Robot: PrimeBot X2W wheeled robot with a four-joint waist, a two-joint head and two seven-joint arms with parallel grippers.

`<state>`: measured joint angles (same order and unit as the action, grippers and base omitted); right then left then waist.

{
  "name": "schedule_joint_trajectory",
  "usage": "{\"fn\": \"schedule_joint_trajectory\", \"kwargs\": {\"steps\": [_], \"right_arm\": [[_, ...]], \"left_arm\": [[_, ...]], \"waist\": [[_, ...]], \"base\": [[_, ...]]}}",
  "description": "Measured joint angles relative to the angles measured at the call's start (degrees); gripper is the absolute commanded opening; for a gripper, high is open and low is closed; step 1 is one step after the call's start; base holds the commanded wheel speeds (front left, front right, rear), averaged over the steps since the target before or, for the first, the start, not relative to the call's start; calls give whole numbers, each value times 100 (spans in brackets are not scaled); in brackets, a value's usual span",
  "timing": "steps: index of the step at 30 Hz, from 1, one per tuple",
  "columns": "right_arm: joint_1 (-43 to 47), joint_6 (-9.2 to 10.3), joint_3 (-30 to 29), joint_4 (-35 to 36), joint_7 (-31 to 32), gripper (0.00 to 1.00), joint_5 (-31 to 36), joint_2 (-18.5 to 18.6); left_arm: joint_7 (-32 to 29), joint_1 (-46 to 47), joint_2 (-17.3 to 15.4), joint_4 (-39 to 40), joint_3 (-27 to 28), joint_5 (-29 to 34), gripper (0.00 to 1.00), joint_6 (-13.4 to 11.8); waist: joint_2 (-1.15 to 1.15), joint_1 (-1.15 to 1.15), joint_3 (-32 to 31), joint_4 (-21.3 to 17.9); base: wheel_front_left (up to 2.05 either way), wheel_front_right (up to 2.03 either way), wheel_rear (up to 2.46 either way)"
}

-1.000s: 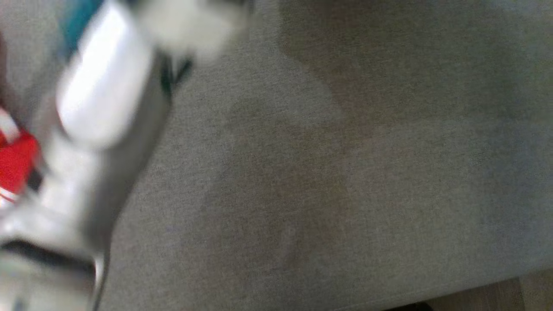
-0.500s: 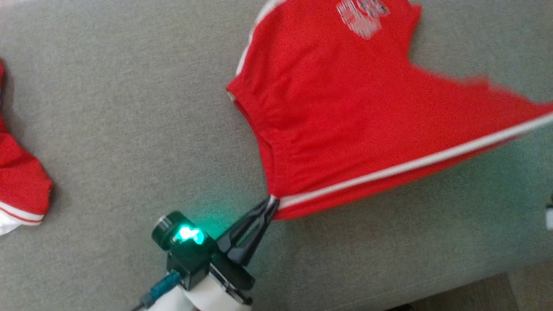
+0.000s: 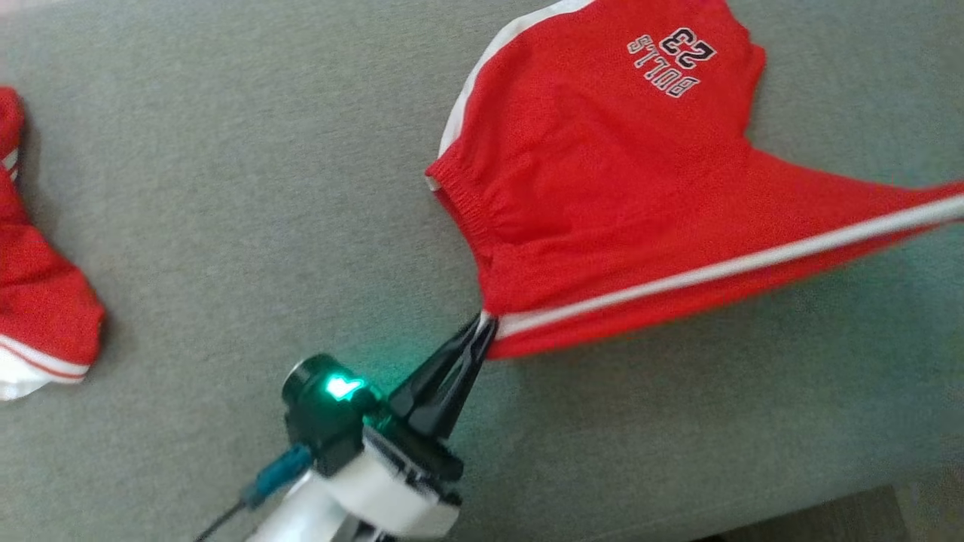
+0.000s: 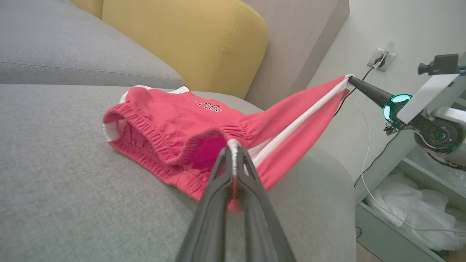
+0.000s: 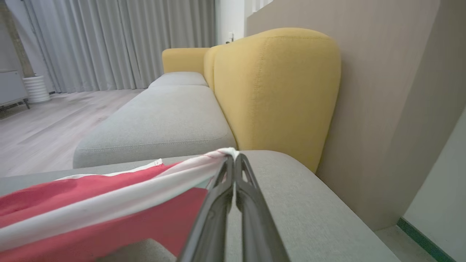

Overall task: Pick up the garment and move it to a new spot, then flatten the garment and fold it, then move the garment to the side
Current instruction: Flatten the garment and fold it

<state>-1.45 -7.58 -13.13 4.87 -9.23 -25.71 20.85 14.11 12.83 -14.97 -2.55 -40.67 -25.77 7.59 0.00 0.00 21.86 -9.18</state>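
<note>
Sofa (image 3: 226, 188) first: you have a broad grey seat under everything, with a yellow cushion (image 5: 276, 91) standing at its back against a beige panel (image 5: 382, 91). Pale curtains (image 5: 120, 40) hang at the far end of the room, above a light wood floor (image 5: 43, 123).

On the seat lie the red shorts (image 3: 602, 173), with a white stripe down the side and BULLS 23 printed on one leg. That printed leg rests flat on the fabric, while the near edge is lifted and drawn taut between your two arms. A second garment (image 3: 38, 301), also red, lies crumpled well apart at the seat's left.

Your left gripper (image 3: 486, 320) is clamped on the waistband corner where the stripe begins, its fingers pressed together with cloth between them. Your right gripper (image 4: 350, 77) is likewise pinched tight on the stripe's other end, held up off the seat. A socket (image 4: 382, 58) with a cable plugged in sits on the white wall (image 4: 364, 29) beyond it.
</note>
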Motion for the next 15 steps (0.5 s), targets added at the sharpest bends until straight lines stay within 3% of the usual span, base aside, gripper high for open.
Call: {"fn": "schedule_joint_trajectory", "kwargs": {"steps": [6,9,15], "right_arm": [[-995,0,342,-358,548,0,230,372],[-1549,0,609,-711,855,0,320,641],[-2882,1,1441,-1580,1271,0,344,1046]], "left_arm": [[-256,639,433,-337,208,-431,0,-14],[-357,1014,633,-577,352,-503,0,-157],[-512,1613,975,-1066,504,-857,0,-202]], "waist": [[0,1,126,271],[0,1,252,437],[0,2,539,757]], "base": [[0,0,0],[0,0,0],[0,0,0]]}}
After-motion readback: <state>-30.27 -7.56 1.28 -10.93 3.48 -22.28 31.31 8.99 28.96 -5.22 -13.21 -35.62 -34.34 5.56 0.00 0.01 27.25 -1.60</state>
